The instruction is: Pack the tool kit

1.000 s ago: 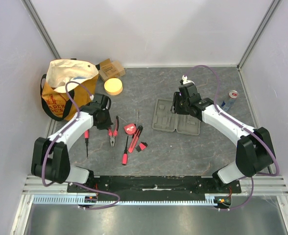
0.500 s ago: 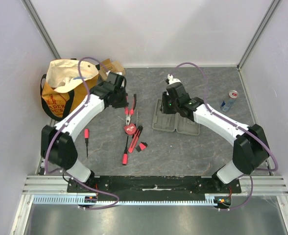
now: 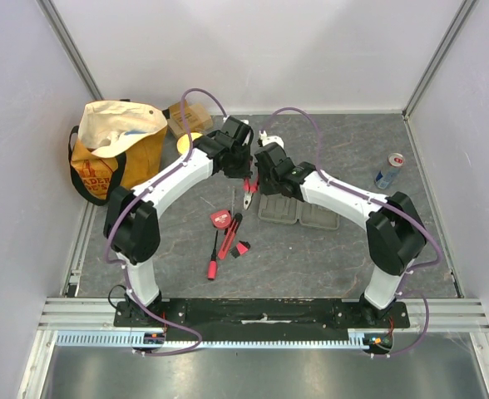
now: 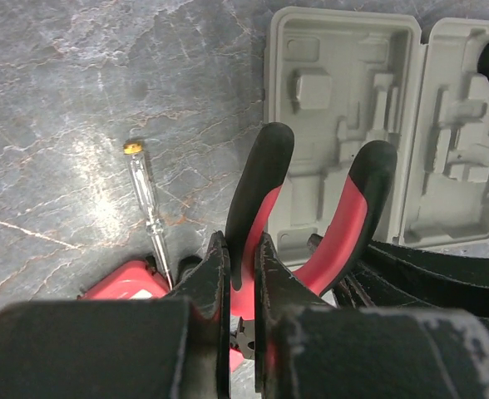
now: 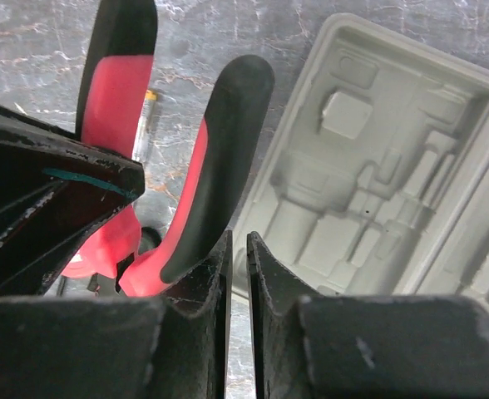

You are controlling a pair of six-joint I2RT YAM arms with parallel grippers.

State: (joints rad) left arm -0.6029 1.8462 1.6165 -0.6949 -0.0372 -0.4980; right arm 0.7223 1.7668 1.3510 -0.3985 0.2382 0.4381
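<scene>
— Red screwdriver (image 3: 213, 264) lies nearest. Then what?
— The pliers (image 4: 344, 224), hanging nose-down with the left claw (image 4: 241, 249) pinched tight on one handle.
— And the right claw (image 5: 237, 245)?
— Its fingers are almost together, a thin slit with nothing between, just beside the other handle.
— The case (image 4: 344, 91)?
— Open flat, just beyond the pliers.

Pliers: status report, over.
Left gripper clamped on one pliers handle, held aloft. Right gripper shut, empty, beside other handle. Case open alongside; right arm overhangs it.
</scene>
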